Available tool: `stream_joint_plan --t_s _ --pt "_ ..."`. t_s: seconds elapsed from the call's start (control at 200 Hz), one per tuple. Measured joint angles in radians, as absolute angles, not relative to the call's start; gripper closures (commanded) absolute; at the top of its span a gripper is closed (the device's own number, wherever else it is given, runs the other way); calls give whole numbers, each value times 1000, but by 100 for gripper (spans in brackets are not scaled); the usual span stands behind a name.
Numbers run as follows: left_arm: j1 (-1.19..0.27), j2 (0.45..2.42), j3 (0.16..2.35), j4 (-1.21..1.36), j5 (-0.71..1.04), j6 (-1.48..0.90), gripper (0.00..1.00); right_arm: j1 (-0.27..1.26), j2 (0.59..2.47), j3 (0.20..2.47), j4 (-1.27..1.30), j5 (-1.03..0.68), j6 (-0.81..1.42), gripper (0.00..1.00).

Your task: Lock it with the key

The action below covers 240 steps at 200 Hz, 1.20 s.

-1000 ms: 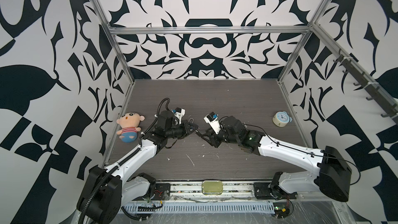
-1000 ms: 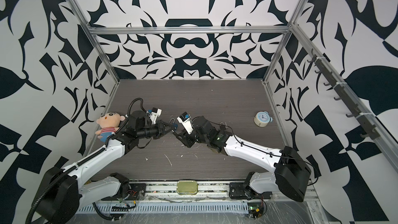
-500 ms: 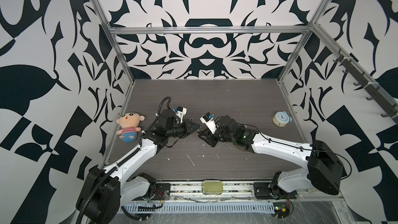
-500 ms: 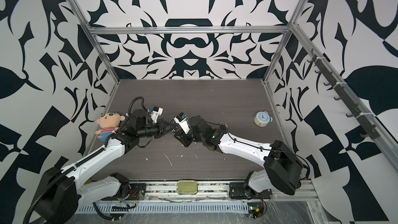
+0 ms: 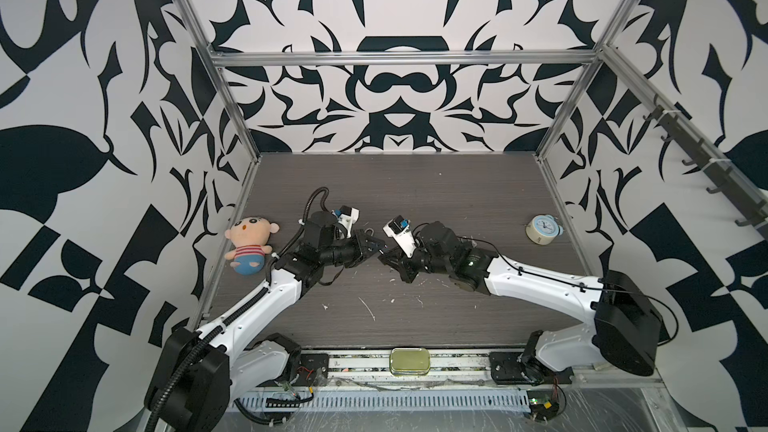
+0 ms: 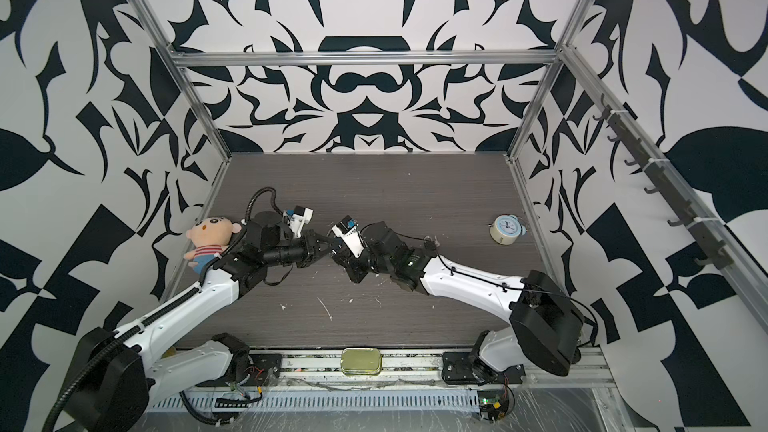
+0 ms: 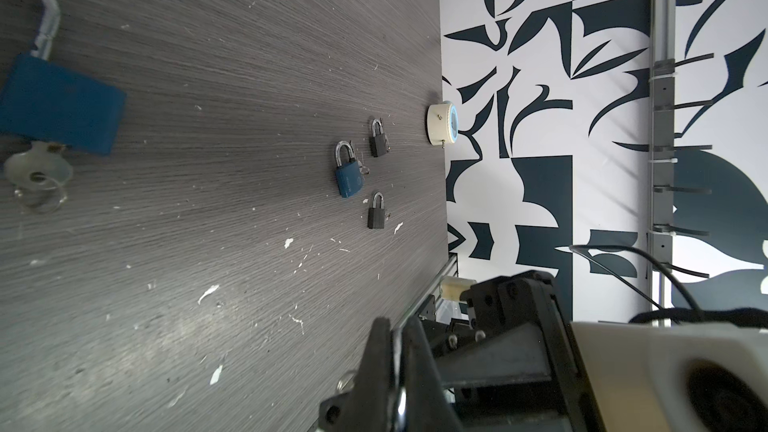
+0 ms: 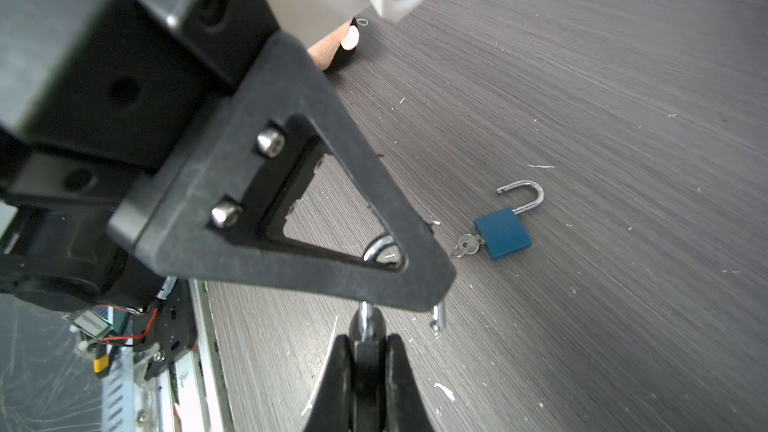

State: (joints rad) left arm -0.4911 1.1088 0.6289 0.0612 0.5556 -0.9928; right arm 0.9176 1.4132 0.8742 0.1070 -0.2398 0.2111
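In both top views my two grippers meet tip to tip over the middle of the table, the left gripper (image 5: 375,248) (image 6: 327,248) against the right gripper (image 5: 384,258) (image 6: 336,256). The right wrist view shows my right gripper (image 8: 368,340) shut on a small dark padlock (image 8: 368,363). Its silver shackle (image 8: 380,245) stands open and runs up behind the left gripper's fingers (image 8: 291,201). In the left wrist view my left gripper (image 7: 399,326) is shut on a thin silver piece, which looks like that shackle. This padlock's key is hidden.
A blue padlock (image 8: 503,232) (image 7: 58,105) lies open on the table beside the grippers, a key (image 8: 467,243) in it. Three more padlocks (image 7: 348,178) lie further right near an alarm clock (image 5: 542,232). A plush doll (image 5: 249,249) lies at the left edge and a tin (image 5: 409,361) on the front rail.
My right gripper has moved left to meet the left gripper and has shut on the padlock's body. The left arm has hardly moved.
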Motion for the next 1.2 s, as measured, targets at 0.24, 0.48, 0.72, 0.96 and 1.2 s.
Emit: stream_joint_plan --t_s 0.24,0.48,0.72,0.96,1.2 --pt "-496 1073 679 -57 511 -923 67 877 1413 899 67 -347 228 100" --pt "-496 987 778 -200 418 -758 71 813 1413 910 -92 -495 242 100" --pt "-496 1067 787 -214 508 -643 89 819 1413 915 -169 -595 252 100" --pt "-496 1115 787 -198 596 -619 92 820 1413 937 -176 -656 268 100" --pt "-496 1142 776 -160 688 -604 92 817 1413 948 -175 -691 283 100"
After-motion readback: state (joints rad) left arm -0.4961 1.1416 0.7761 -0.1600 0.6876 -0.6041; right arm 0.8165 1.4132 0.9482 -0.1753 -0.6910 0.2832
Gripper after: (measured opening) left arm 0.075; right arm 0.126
